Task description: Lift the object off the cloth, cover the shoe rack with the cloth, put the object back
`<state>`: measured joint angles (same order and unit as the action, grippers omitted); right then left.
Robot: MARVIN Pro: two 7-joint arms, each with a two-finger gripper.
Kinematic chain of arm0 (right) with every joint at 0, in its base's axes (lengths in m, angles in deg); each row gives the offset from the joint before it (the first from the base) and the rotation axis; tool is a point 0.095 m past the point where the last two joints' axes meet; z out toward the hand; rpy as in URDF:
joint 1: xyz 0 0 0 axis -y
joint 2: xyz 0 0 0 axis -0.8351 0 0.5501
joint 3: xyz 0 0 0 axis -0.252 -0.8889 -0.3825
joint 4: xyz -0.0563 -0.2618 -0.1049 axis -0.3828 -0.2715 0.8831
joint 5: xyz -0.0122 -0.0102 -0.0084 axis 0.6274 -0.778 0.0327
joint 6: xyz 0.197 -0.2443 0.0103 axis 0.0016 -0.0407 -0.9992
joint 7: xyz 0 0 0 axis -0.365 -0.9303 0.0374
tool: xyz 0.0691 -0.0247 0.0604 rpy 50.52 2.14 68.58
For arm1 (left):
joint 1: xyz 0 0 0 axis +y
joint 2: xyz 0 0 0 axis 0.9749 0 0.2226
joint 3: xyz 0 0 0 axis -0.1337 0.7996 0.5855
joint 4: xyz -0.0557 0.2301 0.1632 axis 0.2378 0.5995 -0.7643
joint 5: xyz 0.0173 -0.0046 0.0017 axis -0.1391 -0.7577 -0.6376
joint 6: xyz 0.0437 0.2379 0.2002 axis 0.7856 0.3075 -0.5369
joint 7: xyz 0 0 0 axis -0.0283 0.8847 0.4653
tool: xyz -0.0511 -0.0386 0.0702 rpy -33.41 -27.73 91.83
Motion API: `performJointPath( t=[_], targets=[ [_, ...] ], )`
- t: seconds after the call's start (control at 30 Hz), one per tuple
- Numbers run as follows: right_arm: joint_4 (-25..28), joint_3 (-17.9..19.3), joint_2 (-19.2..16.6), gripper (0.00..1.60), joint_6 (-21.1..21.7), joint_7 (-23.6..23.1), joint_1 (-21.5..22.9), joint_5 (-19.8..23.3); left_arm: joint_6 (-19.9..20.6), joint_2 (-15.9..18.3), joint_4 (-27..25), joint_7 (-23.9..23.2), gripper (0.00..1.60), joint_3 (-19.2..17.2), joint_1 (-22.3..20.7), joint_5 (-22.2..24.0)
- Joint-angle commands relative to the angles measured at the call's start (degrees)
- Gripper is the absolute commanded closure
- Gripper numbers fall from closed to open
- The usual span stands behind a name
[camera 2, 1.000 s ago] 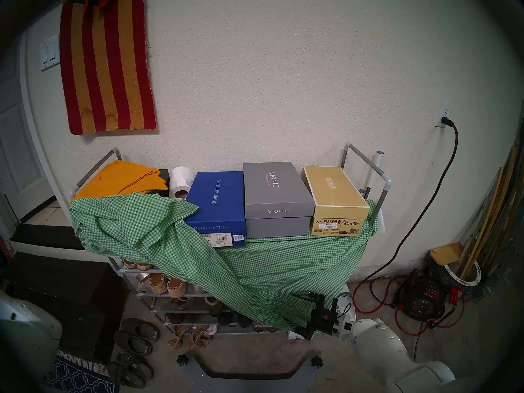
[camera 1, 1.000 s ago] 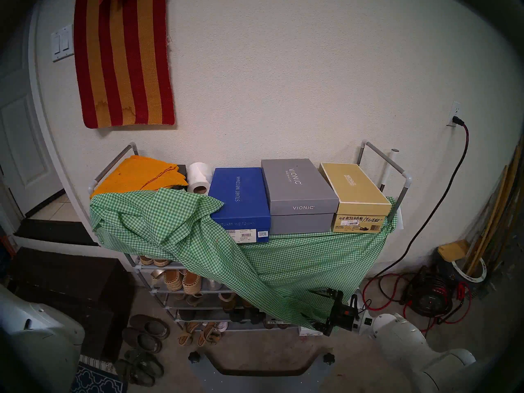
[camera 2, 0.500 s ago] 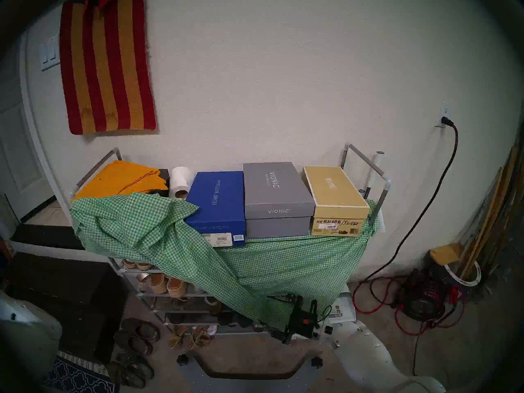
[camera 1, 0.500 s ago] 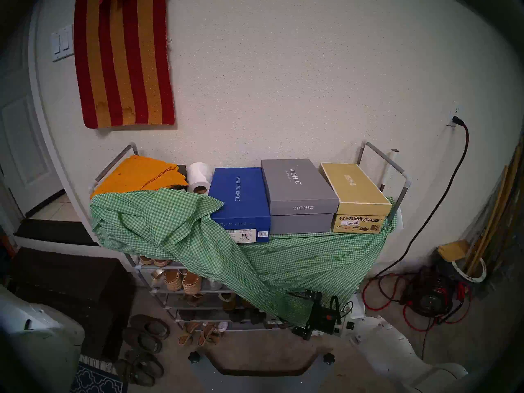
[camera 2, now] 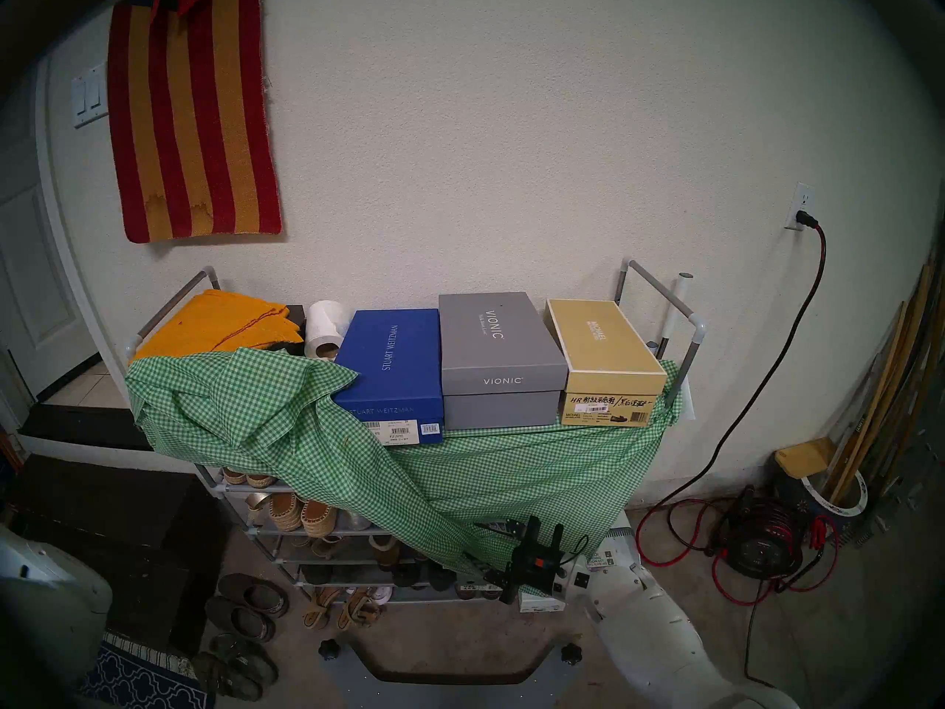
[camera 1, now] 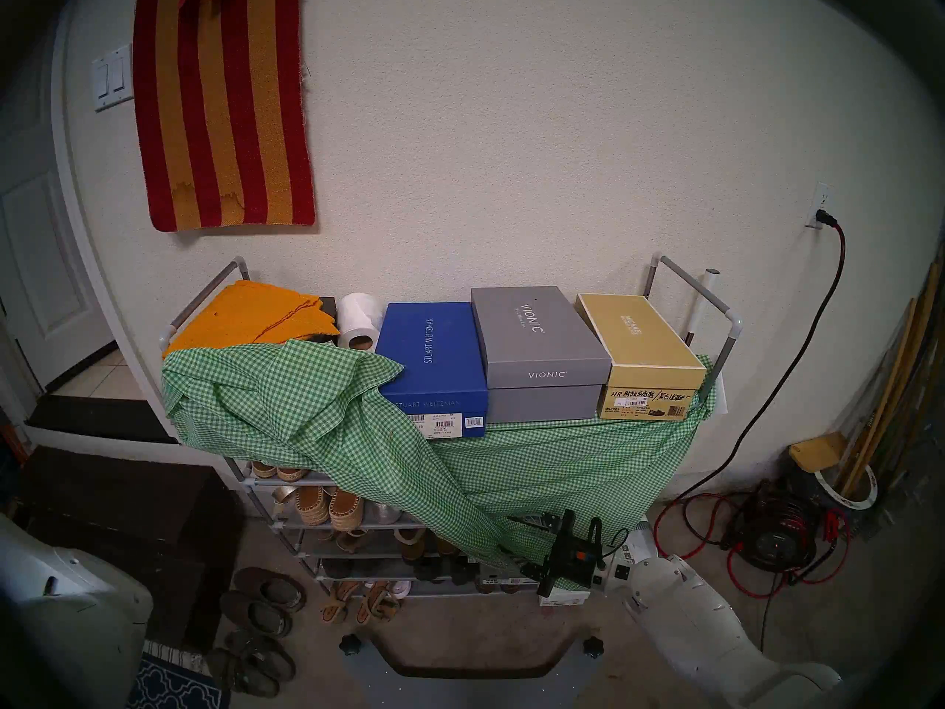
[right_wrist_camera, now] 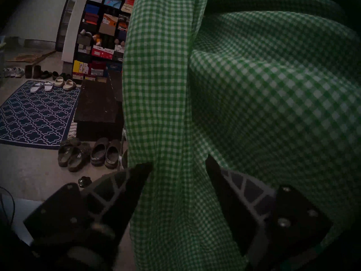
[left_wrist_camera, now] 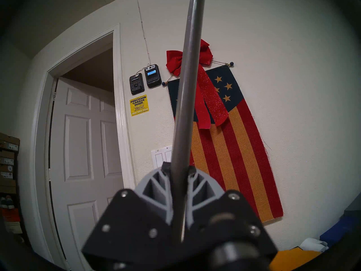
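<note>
- Left claw [left_wrist_camera: 178, 170]: clamped tight on the grey shoehorn [left_wrist_camera: 187, 88], raised near the wall hanging and well away from the shoe rack [camera 1: 716, 296]. Leave it parked there, out of the way of the pull.
- Right claw [right_wrist_camera: 179, 160]: low at the rack's near right front, fingers spread apart with a hanging fold of the green checked cloth [right_wrist_camera: 254, 88] between them. Nothing pinched so far.
- Cloth: heaped on the rack's top left beside the orange towel [camera 1: 255, 314], lapping the blue box [camera 1: 432, 355]. Trapped under the shoe boxes along the right, then falling in a slanted drape to the lower right front. Left shelves and their shoes [camera 1: 327, 506] uncovered.
- Step in hand, judging by this: grip the hanging fold and draw it across the front.
- Push the fingers deep enough to take a full fold, not just a thin edge, and close firmly before moving.
- Pull left and slightly outward, not straight down, so as to spread the drape over the bare shelves.
- Go slowly: likely drag on the boxes pinning the cloth, with a risk of sliding them off the top.
- Watch for snags on the rail joints and shelf corners.
- Expect the thin fabric to bunch and slip; regrip farther left if needed.
</note>
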<state>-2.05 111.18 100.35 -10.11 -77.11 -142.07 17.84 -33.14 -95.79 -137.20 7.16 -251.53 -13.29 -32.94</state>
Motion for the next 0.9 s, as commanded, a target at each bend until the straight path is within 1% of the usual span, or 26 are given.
performJointPath(
  t=[0.0, 0.07, 0.13, 0.17, 0.2, 0.23, 0.3, 0.33, 0.37, 0.4, 0.47, 0.5, 0.63, 0.7, 0.77, 0.87],
  targets=[
    [1.0, -1.0, 1.7, 0.27, 2.6, -2.6, 1.6, 1.7, 0.0, -0.1, 0.0, -1.5, 1.6, 0.1, -0.2, -0.2],
    [0.9, -1.3, 2.1, 0.24, 3.4, -3.6, 2.1, 2.2, 0.0, -0.1, 0.0, -1.4, 1.6, 0.1, -0.2, -0.2],
    [0.4, -1.7, 2.5, 0.28, 4.0, -4.8, 2.7, 3.0, 0.0, -0.1, 0.0, -1.4, 1.6, 0.1, -0.2, -0.2],
    [0.2, -1.8, 2.8, 0.4, 4.3, -4.8, 2.9, 2.9, 0.0, -0.1, 0.0, -1.4, 1.6, 0.1, -0.2, -0.2],
    [0.2, -2.1, 3.0, 0.77, 4.7, -4.8, 3.1, 2.5, 0.0, -0.1, 0.0, -1.5, 1.6, 0.1, -0.2, -0.2],
    [-0.1, -2.3, 3.2, 0.85, 5.0, -4.9, 3.4, 2.4, 0.0, -0.1, 0.0, -1.5, 1.6, 0.1, -0.2, -0.2],
    [-0.7, -2.8, 3.7, 0.9, 5.4, -5.1, 3.9, 2.0, 0.0, -0.1, 0.0, -1.5, 1.6, 0.1, -0.2, -0.2],
    [-1.0, -3.0, 4.0, 0.97, 5.6, -5.0, 4.1, 1.7, 0.0, -0.1, 0.0, -1.5, 1.6, 0.1, -0.2, -0.2],
    [-1.3, -3.1, 4.2, 1.1, 5.7, -4.8, 4.3, 1.5, 0.0, -0.1, 0.0, -1.5, 1.6, 0.1, -0.2, -0.3],
    [-1.5, -3.3, 4.3, 1.18, 5.8, -4.6, 4.5, 1.0, 0.0, -0.1, 0.0, -1.6, 1.6, 0.1, -0.2, -0.3],
    [-2.2, -3.5, 4.5, 1.53, 5.8, -4.5, 4.9, 0.9, 0.0, -0.1, 0.0, -1.7, 1.6, 0.1, -0.3, -0.4],
    [-2.6, -3.6, 4.5, 1.6, 5.8, -4.5, 5.1, 0.9, 0.0, -0.1, 0.0, -1.7, 1.6, 0.1, -0.4, -0.4],
    [-3.2, -4.1, 3.7, 1.6, 5.1, -4.9, 5.3, -0.3, 0.0, -0.2, 0.0, -2.1, 1.6, 0.1, -0.6, -0.8],
    [-3.0, -6.6, 2.3, 1.6, 5.4, -6.5, 5.6, -3.9, 0.0, -0.2, 0.0, -1.8, 1.6, 0.1, -0.4, -0.5],
    [-4.1, -8.1, 2.3, 1.6, 6.2, -5.0, 5.7, -7.9, 0.0, -0.2, 0.0, -1.6, 1.6, 0.1, -0.3, -0.4],
    [-7.6, -9.8, 2.7, 1.6, 6.3, -4.4, 6.8, -11.3, 0.0, -0.2, 0.0, -1.4, 1.6, 0.1, -0.3, -0.4]
  ],
)
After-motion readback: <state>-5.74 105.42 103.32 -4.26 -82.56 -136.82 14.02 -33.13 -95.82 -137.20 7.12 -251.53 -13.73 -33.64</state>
